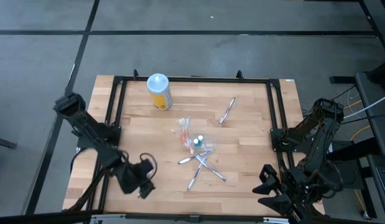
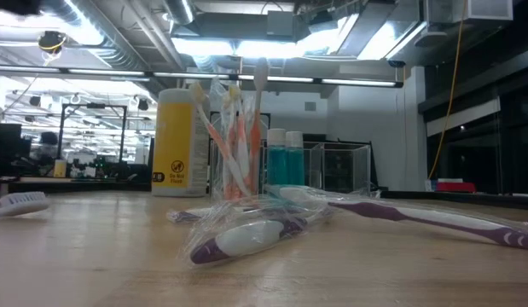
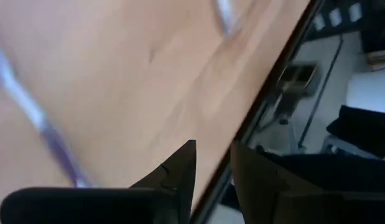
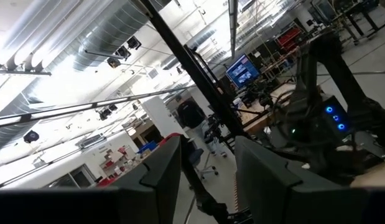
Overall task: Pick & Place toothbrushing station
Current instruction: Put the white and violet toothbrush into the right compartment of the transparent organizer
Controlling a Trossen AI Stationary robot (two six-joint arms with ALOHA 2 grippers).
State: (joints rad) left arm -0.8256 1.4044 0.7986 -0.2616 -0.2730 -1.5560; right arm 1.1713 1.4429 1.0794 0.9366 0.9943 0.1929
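Several slim toothbrushes, whitish and purple, some in clear wrap, lie in a loose heap (image 1: 198,155) at the table's middle; in the low view a wrapped purple one (image 2: 246,234) lies nearest. A transparent holder (image 2: 236,145) stands upright with orange-pink brushes in it; it also shows from above (image 1: 185,132). One more brush (image 1: 227,111) lies alone toward the far right. My left gripper (image 1: 141,182) is open and empty over the table's near left part (image 3: 214,180). My right gripper (image 1: 270,186) is open and empty over the table's near right part (image 4: 208,174).
A yellow bottle with a white cap (image 1: 158,91) stands at the far middle-left. Two teal bottles (image 2: 286,166) and a clear box (image 2: 339,166) show behind the holder in the low view. A black frame (image 1: 192,79) runs along the table's edges.
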